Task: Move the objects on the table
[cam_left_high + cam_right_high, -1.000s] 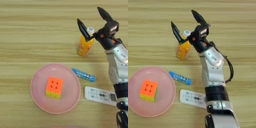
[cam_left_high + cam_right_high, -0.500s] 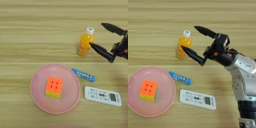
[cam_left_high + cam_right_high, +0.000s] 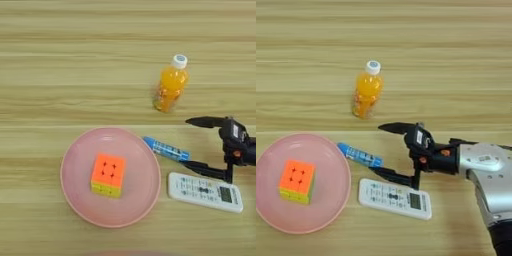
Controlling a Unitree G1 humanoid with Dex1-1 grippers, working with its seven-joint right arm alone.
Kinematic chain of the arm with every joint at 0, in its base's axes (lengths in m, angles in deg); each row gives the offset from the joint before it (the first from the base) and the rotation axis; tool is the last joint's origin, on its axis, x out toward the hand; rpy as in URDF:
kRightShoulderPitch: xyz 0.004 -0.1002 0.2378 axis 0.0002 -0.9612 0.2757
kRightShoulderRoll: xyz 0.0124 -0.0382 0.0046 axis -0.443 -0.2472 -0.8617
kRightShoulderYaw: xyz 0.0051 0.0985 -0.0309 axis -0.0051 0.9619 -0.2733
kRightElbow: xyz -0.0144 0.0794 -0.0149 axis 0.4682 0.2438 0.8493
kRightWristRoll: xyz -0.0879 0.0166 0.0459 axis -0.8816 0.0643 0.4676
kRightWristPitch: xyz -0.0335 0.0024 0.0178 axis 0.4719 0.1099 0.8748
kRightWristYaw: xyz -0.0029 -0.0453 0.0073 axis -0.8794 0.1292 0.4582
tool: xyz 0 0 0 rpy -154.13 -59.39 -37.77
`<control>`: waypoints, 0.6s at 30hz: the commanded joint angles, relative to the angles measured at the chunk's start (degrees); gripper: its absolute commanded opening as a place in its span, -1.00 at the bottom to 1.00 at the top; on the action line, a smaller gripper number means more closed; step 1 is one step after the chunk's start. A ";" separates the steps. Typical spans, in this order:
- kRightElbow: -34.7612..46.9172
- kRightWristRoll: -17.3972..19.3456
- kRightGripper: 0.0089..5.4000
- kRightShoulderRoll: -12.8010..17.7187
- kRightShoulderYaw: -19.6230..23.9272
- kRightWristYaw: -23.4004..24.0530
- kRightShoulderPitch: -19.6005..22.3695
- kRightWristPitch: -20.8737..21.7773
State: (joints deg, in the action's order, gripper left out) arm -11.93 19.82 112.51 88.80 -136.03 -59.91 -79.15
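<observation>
With its gripper [image 3: 382, 150] spread wide and empty just right of the blue tube [image 3: 360, 155], one finger could nudge the remote control [image 3: 395, 198].

The right gripper [image 3: 380, 150] has two long, thin black fingers [image 3: 393, 127] tapering to points, joined to a blocky black wrist housing with a small pale label and an orange-red spot. Behind it, the forearm [image 3: 487, 172] is smooth silver, rounded, with dark seams.

Worktop [image 3: 60, 60]: matt plank-grained wood. Plate [image 3: 75, 192]: smooth glossy pink. Juice bottle [image 3: 170, 91]: clear plastic, white cap. Forearm [image 3: 488, 172]: silver metal. Remote [image 3: 395, 199]: white plastic.
</observation>
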 commanded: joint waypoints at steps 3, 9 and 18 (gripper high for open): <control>0.09 -4.26 0.98 -0.14 -1.87 5.38 5.18 -1.35; -0.75 -7.49 0.78 -1.26 -5.13 6.63 5.44 -2.98; -4.08 -8.69 0.30 -2.57 -6.62 7.31 6.52 -4.54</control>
State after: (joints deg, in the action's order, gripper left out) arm -16.90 11.42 108.66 81.52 -130.79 -56.58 -83.40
